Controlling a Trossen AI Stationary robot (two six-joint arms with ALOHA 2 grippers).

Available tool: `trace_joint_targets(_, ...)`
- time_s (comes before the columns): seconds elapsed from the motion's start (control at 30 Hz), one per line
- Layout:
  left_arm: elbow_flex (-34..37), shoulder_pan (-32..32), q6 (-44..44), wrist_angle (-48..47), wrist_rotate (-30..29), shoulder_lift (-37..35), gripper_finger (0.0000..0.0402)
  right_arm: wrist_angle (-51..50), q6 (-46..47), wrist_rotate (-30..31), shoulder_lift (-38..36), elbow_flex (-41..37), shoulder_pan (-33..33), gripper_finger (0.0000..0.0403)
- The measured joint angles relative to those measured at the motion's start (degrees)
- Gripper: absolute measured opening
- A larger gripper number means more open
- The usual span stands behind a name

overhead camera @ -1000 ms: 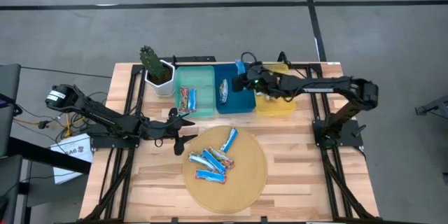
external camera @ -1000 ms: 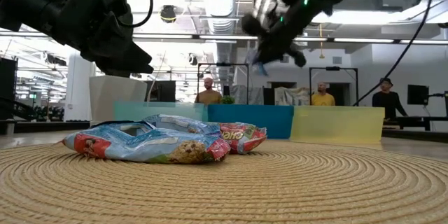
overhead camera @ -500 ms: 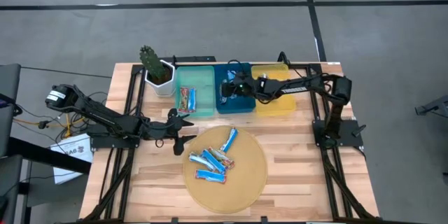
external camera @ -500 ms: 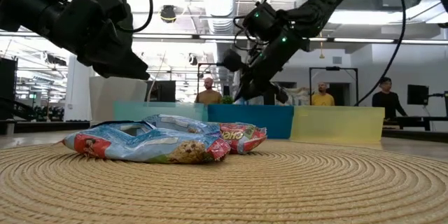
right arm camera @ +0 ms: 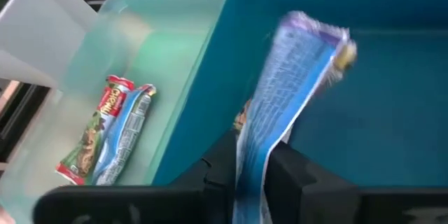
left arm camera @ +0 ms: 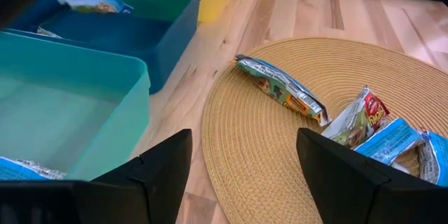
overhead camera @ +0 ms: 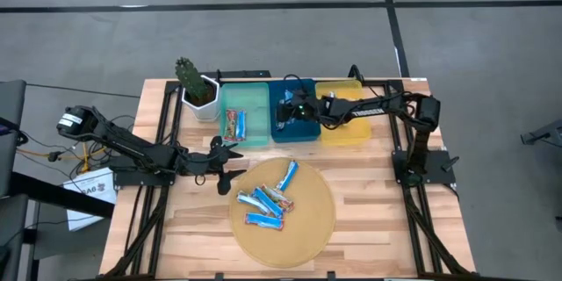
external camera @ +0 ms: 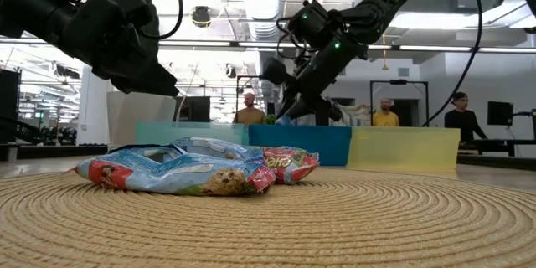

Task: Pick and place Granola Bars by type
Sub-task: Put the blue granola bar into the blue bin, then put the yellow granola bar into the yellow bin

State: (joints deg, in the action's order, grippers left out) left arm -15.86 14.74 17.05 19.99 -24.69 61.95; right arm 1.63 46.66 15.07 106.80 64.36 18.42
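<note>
My right gripper (right arm camera: 252, 164): fingers were clamped on a blue-white granola bar (right arm camera: 290, 91), which stuck out past the fingertips

Held bar's place: it hung over the blue tray (right arm camera: 392, 77), just inside the wall shared with the teal tray (right arm camera: 171, 63)

My right arm: it reached across the yellow tray (overhead camera: 344, 132) from the right side of the table (overhead camera: 378, 206), with the gripper above the blue tray

My left gripper (left arm camera: 241, 164): fingers stood apart and held nothing; it hovered at the left edge of the round woven mat (left arm camera: 280, 147), near the front of the teal tray

Bars in the teal tray: two lay side by side on its floor, one red-ended (right arm camera: 94, 126) and one blue-white (right arm camera: 126, 136)

Bar in the blue tray: at least one more showed beside the held one, mostly hidden by my fingers

Bars on the mat: one lay alone, slanted, toward the trays (overhead camera: 287, 176); a cluster of blue-white ones (overhead camera: 263, 204) lay near the mat's middle, touching and overlapping

Trays: teal, blue and yellow stood in a row, touching, along the far side of the table

Beside the teal tray: a cactus in a white pot (overhead camera: 197, 90)
</note>
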Motion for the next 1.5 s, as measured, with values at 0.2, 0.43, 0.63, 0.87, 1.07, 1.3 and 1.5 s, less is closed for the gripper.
trace_joint_targets(0.2,0.0,0.0,0.01,0.02,0.0,0.0,0.0249,-1.18,0.34,0.0,0.0,0.0,-0.01,0.0082)
trace_joint_targets(0.43,0.01,0.0,0.01,0.07,0.02,0.0,0.0249,-1.18,0.06,0.0,0.0,0.0,-0.01,0.0092)
trace_joint_targets(0.63,0.0,0.02,0.03,0.44,0.04,0.0,0.0249,-0.5,-4.0,-0.15,-0.68,-0.04,-1.38,0.0093)
trace_joint_targets(0.87,0.0,0.0,0.71,0.53,0.08,0.0,0.0249,0.86,-14.74,-0.17,-6.68,-0.02,-5.17,0.0093)
trace_joint_targets(1.07,0.0,0.0,1.19,0.55,0.79,0.0,0.0249,0.41,-29.37,-4.5,-12.78,-0.02,-10.47,0.0093)
trace_joint_targets(1.3,0.0,0.01,1.53,0.53,4.45,0.0,0.0249,-4.75,-49.0,-10.64,-16.72,-0.02,-18.62,0.0093)
trace_joint_targets(1.5,-0.01,0.0,3.1,0.5,5.42,0.0,0.0249,-10.38,-56.21,-10.64,-17.33,-0.02,-24.03,0.0093)
